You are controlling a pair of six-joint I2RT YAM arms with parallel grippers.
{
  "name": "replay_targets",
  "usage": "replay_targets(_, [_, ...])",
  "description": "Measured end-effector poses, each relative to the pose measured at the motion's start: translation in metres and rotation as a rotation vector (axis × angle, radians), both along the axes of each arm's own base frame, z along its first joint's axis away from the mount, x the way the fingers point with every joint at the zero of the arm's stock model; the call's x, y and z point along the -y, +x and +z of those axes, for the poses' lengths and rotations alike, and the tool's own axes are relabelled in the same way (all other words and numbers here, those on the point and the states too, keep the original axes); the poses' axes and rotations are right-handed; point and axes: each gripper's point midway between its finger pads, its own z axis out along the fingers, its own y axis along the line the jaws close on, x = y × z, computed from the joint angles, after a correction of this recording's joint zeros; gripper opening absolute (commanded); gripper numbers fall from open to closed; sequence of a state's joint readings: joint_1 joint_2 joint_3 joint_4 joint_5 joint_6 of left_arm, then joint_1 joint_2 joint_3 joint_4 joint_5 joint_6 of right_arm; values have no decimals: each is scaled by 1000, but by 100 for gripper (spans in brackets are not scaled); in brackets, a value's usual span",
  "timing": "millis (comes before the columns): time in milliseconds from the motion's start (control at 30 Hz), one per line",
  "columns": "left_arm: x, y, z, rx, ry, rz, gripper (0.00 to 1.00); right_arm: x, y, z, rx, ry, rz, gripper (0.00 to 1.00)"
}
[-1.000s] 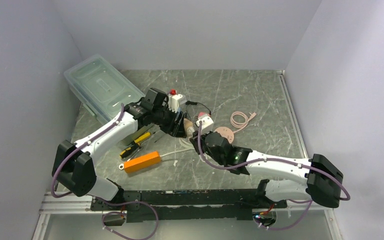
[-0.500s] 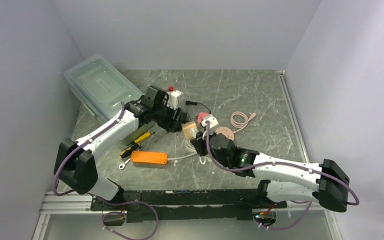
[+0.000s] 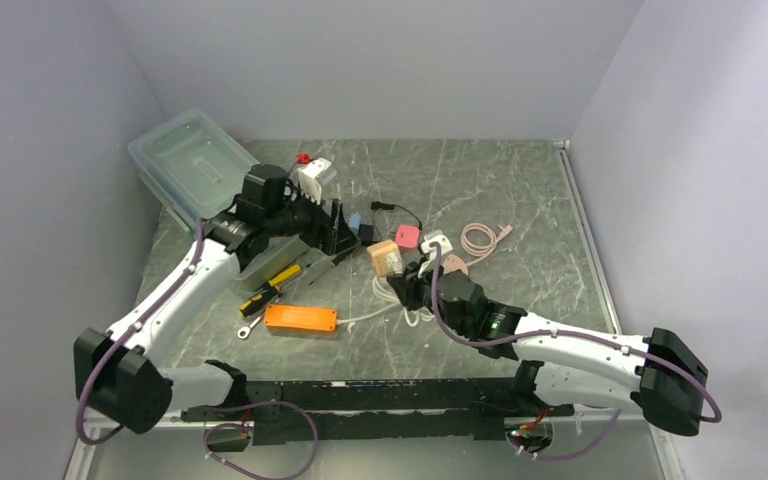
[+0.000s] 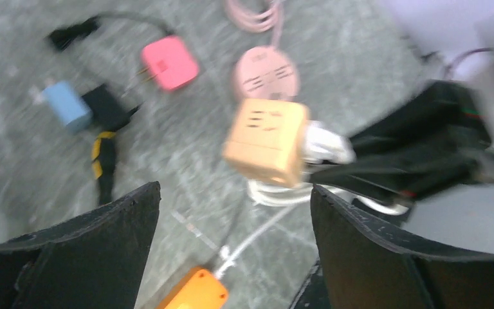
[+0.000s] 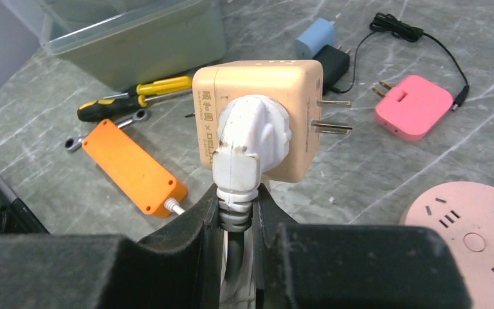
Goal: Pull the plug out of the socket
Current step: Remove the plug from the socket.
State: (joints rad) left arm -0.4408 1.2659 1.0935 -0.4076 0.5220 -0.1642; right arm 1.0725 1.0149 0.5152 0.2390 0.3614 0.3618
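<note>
The left gripper [image 4: 233, 193] no longer grips the beige cube socket [image 5: 251, 77]. A second ago it was closed in against the cube. Now its jaws stand wide with nothing between them, and the arm sits back from the cube on the side of the clear plastic bin [image 3: 195, 165].

The right gripper [image 5: 235, 212] is narrow, pinched on the ribbed neck of the white plug [image 5: 251, 138] just below its round head. That plug is seated flush in the face of the cube, with no gap showing. The cube's own two prongs stick out bare on its far side, toward the pink adapter [image 4: 169, 62].

So the release has not parted the pair: the cube now hangs on the plug alone, and I cannot tell whether it also rests on the white cord coiled beneath it. The task looks unfinished. With only one side held, a pull would likely just drag the cube along. The left gripper probably has to take hold of the cube again before the plug can come out.
</note>
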Motion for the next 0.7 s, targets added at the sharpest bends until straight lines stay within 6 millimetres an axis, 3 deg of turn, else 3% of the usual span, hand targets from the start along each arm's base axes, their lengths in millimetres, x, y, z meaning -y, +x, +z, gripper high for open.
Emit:
replay_targets(100, [13, -15, 30, 49, -107, -95, 96, 9, 11, -3, 3, 37, -12, 0])
replay_targets(167, [21, -24, 39, 44, -160, -163, 98, 13, 16, 0, 13, 75, 7, 0])
replay_targets(400, [35, -46, 39, -42, -246, -311, 99, 28, 23, 39, 131, 213, 137, 0])
replay_targets(700, [35, -61, 33, -99, -237, -398, 100, 6, -12, 86, 211, 263, 562, 0])
